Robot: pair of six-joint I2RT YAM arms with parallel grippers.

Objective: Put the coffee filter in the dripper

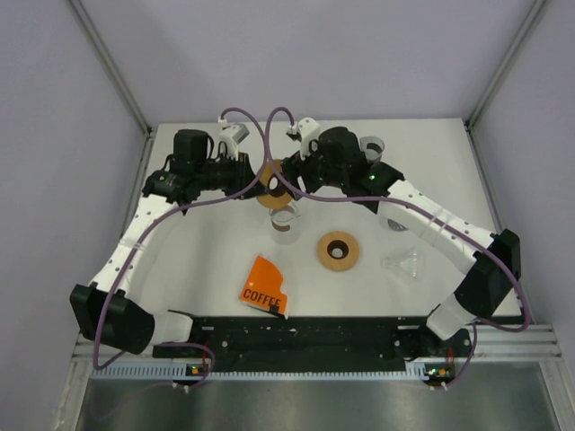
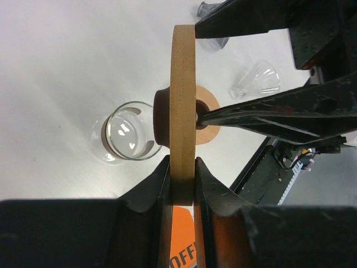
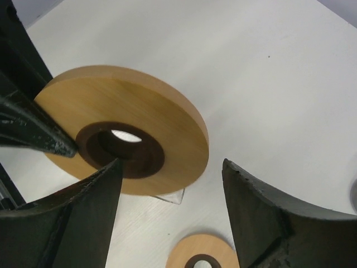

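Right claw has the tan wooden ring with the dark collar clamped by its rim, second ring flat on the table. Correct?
No: the left claw clamps the tan wooden ring with the dark collar by its rim, per the left wrist view; the right claw is open.

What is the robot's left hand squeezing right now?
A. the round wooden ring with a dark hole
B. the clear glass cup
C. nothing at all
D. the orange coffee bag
A: the left gripper has a finger pressed on each flat face of the round wooden ring with a dark hole, holding it on edge above the white table.
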